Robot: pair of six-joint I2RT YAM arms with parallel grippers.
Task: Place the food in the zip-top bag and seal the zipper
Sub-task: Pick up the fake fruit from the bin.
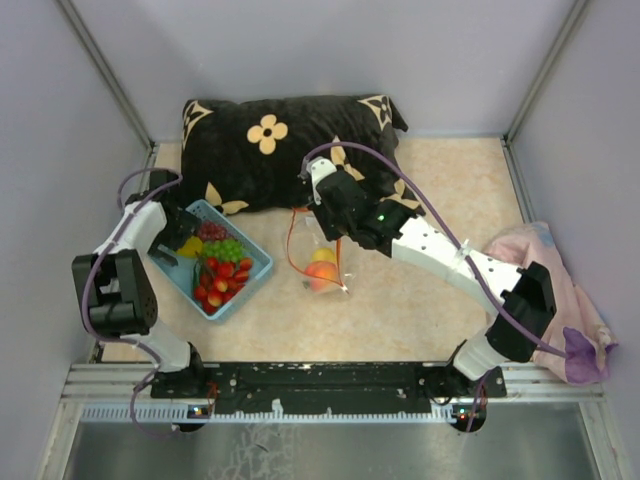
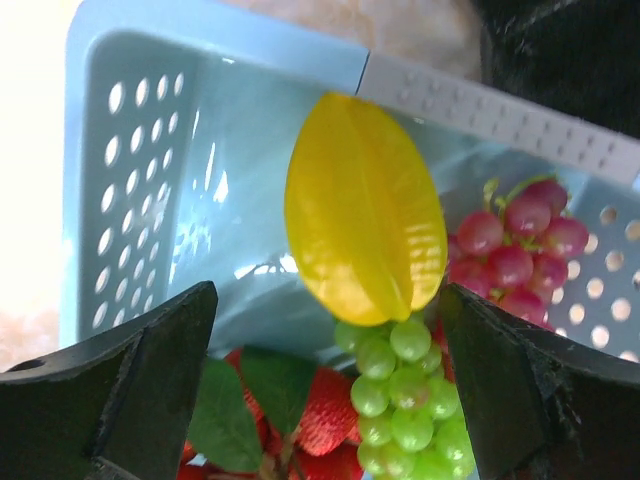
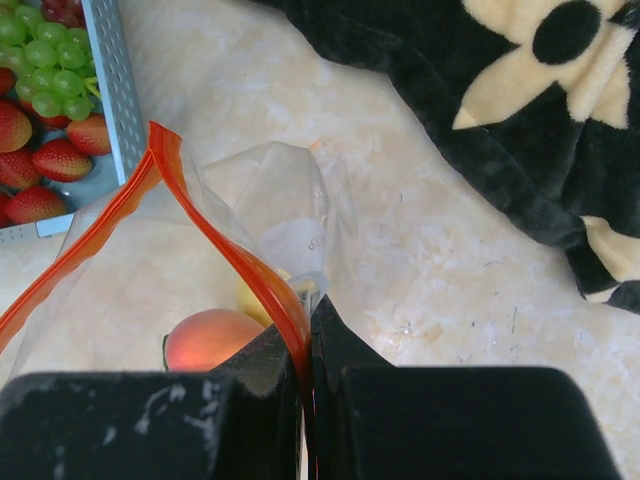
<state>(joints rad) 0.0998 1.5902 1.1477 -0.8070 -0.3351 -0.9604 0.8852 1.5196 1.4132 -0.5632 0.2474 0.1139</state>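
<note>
Clear crinkly bag (image 3: 290, 200), orange zipper (image 3: 226, 236) in right pincer (image 3: 308, 322).

You won't find any word, number or brand that you can read in these views. The nearest thing is a faint pale mark printed on the clear wall of the zip-top bag (image 3: 312, 240) in the right wrist view (too small and washed out to make out a single letter). The black pillow (image 1: 240, 160) carries only cream flower and four-point motifs, not writing, and the blue basket (image 2: 140, 170) shows you plain perforated plastic.
</note>
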